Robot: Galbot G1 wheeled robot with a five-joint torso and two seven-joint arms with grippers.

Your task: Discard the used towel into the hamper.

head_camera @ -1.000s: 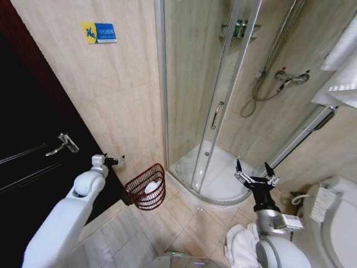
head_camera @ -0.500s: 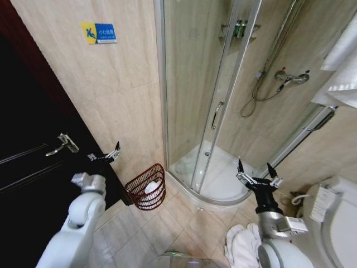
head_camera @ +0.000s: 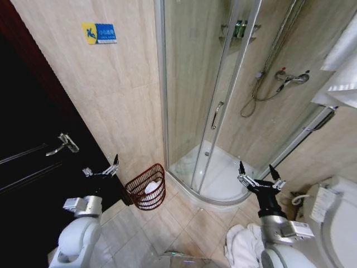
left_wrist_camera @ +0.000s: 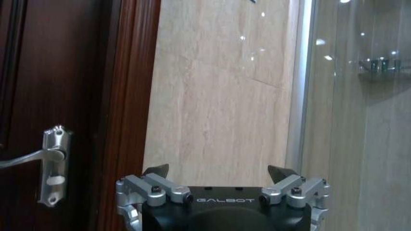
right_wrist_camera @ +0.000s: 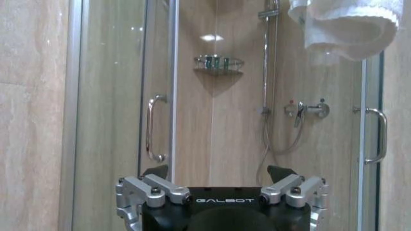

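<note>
The hamper (head_camera: 146,188), a small dark reddish-brown ribbed basket, stands on the floor tiles against the wall beside the shower cabin. A white towel (head_camera: 152,187) lies inside it. My left gripper (head_camera: 101,169) is open and holds nothing; it is raised left of the hamper, in front of the dark door. In the left wrist view this gripper (left_wrist_camera: 218,171) points at the beige wall. My right gripper (head_camera: 260,176) is open too and holds nothing, upright before the shower tray, and in its wrist view (right_wrist_camera: 218,171) it faces the shower cabin.
A white cloth heap (head_camera: 240,247) lies on the floor by my right arm. The dark wooden door with a metal handle (head_camera: 62,143) is at the left. The glass shower cabin (head_camera: 215,111) fills the middle, the toilet (head_camera: 337,223) is at the right, and towels (right_wrist_camera: 347,21) hang above.
My left arm has drawn back and risen, leaving its gripper higher and still left of the hamper. The right gripper has barely shifted.
</note>
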